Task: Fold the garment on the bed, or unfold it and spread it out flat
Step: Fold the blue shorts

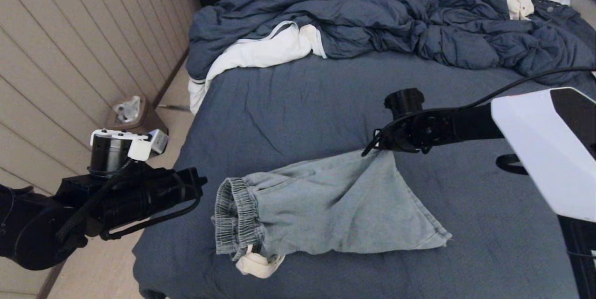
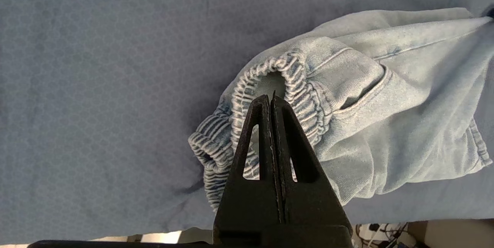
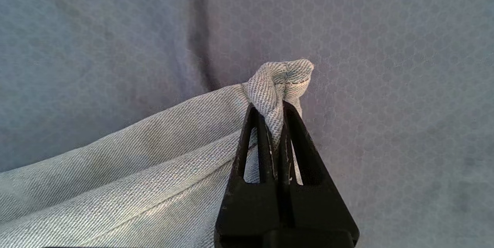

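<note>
Shorts (image 1: pixel 326 206): pale blue denim, lying on the near part of the bed (image 1: pixel 298 103), waistband toward the robot's left, leg hem toward the right; partly folded and rumpled, not spread flat.
Waistband (image 1: pixel 235 217): gathered elastic, bunched into an open loop at the left end of the shorts; a white drawstring end (image 1: pixel 258 264) pokes out below it.
Pocket (image 2: pixel 362 93): a patch pocket shows in the left wrist view, its mouth slightly gaping.
Right gripper (image 1: pixel 372 146): over the middle of the bed at the far corner of the shorts; fingers (image 3: pixel 266 143) clenched on a small twisted tuft of denim, which pulls that corner up into a peak.
Left gripper (image 2: pixel 272 99): just inside the left edge of the bed, near the waistband but apart from it; fingers pressed together with nothing between them.
Bed: dark slate-blue sheet, lightly creased, much wider than the shorts.
Duvet (image 1: pixel 372 15): bulky dark blue heap across the far side of the bed.
White garment (image 1: pixel 260 52): lies at the far left of the bed, partly under the duvet and hanging over the edge.
Bin (image 1: pixel 132 115): on the floor by the wall, left of the bed.
</note>
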Robot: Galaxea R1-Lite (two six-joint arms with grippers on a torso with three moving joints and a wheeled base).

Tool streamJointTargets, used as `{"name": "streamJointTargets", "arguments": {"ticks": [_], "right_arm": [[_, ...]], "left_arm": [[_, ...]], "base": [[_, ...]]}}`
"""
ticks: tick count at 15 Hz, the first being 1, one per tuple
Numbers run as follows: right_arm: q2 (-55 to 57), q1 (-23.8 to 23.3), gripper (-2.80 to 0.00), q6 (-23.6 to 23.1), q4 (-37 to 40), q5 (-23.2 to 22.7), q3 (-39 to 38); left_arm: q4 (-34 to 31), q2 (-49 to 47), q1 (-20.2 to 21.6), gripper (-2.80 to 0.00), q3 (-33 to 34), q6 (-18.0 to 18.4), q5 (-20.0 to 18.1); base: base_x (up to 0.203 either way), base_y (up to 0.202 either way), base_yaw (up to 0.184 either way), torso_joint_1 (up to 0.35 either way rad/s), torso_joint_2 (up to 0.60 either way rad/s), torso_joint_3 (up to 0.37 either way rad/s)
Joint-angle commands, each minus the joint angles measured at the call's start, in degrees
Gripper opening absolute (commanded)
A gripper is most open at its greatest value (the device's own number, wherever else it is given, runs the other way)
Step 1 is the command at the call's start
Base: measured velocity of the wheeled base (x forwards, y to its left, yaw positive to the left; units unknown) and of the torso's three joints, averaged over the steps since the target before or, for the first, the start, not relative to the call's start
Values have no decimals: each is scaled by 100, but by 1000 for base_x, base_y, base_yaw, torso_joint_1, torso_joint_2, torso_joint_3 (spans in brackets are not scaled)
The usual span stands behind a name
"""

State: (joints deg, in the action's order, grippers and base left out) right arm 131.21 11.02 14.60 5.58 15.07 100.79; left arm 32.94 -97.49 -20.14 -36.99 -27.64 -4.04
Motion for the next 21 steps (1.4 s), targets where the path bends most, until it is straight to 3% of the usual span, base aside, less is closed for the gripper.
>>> {"name": "streamJointTargets", "arguments": {"ticks": [1,2,8,10,11,13,15,18,21], "right_arm": [[27,5,-280,25,-4,13,-34],[-4,11,0,18,-5,14,-87],[-207,-17,0,78,-191,-36,-85],[-396,-69,0,354,-206,-61,-18],[-508,-72,-280,457,-201,-94,-14],[-823,-63,-280,599,-148,-366,-146],[-1140,12,-280,437,33,-904,-680],[-1305,661,-280,283,137,-1405,-1221],[-1153,1166,-280,775,174,-1461,-1351]], "left_arm": [[20,2,1,-280,-1,-22,-9],[20,2,1,-280,-2,-22,-9],[20,28,1,-280,-2,-22,-9],[28,83,24,-280,-32,-41,12],[28,104,69,-280,-69,-51,75],[-21,248,95,-280,-182,-57,283],[-150,420,-37,-280,-520,-232,400],[-1027,29,-896,-280,-1324,-323,404],[-1902,-667,-1285,-280,-2348,-348,378]], "base": [[0,0,0,0,0,0],[0,0,0,0,0,0],[0,0,0,0,0,0],[0,0,0,0,0,0],[0,0,0,0,0,0],[0,0,0,0,0,0],[0,0,0,0,0,0],[0,0,0,0,0,0],[0,0,0,0,0,0]]}}
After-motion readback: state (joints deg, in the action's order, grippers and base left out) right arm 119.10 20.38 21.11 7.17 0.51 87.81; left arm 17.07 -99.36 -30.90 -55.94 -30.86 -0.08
